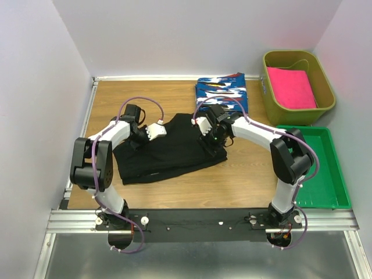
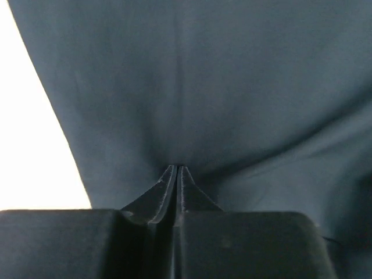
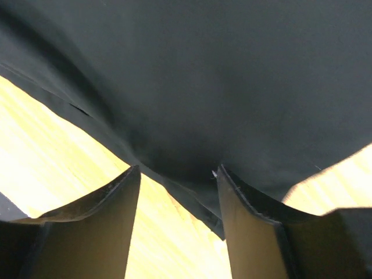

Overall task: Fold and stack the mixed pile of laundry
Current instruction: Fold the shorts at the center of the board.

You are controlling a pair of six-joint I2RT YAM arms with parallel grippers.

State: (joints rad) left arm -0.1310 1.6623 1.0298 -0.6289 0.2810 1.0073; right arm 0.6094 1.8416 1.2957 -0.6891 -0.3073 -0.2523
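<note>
pinching the far left corner of the black garment (image 1: 174, 156), spread mid-desk, the left gripper (image 2: 176, 170) has its fingers pressed together on a ridge of cloth, seemingly to carry that side over in a fold. the right gripper (image 3: 177, 174) hangs with fingers spread over the garment's far right edge, holding nothing, likely poised for the matching corner. the blue patterned cloth (image 1: 221, 90) lies folded at the far edge, right of centre.

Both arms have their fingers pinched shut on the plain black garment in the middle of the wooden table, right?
Not quite. Only the left gripper is pinched shut on the plain black garment. The right wrist view shows the right gripper with fingers apart, open over the garment's edge.
</note>
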